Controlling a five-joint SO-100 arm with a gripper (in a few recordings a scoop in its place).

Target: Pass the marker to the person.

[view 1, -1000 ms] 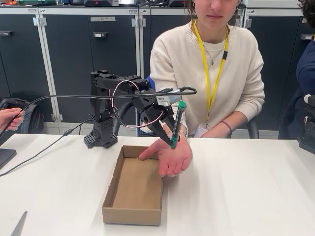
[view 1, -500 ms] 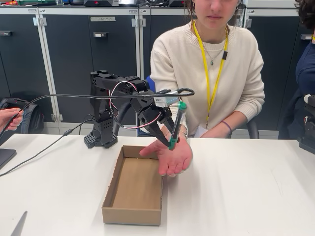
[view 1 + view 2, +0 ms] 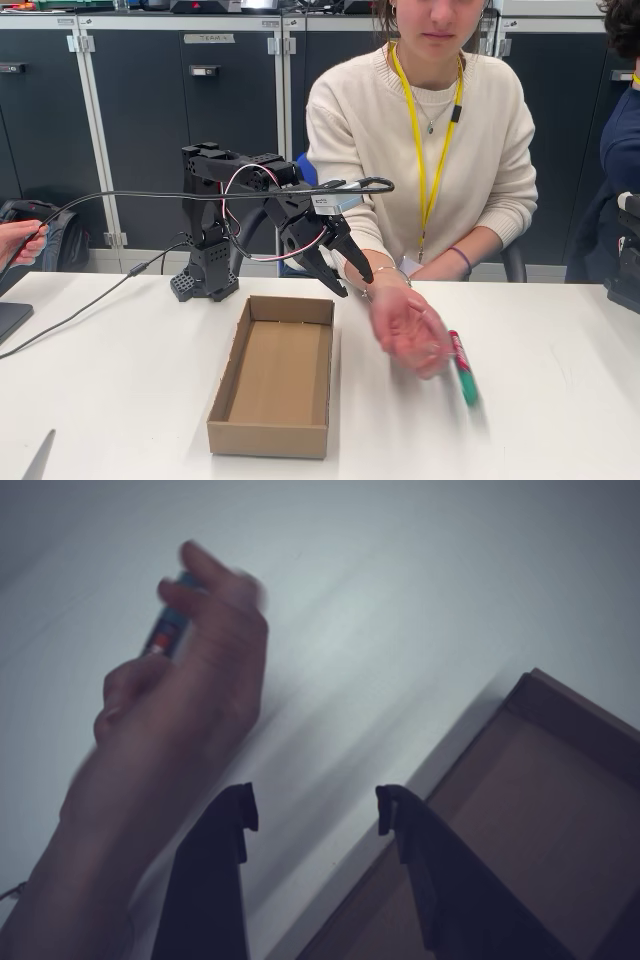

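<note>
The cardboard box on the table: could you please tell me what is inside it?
The cardboard box shows only its bare brown floor in the fixed view. The near wall hides a strip of floor behind it. The marker is outside, by the person's hand.

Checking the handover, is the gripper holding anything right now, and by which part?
Nothing. The gripper is open and empty above the table; the marker is out by the person's hand, which is blurred.
</note>
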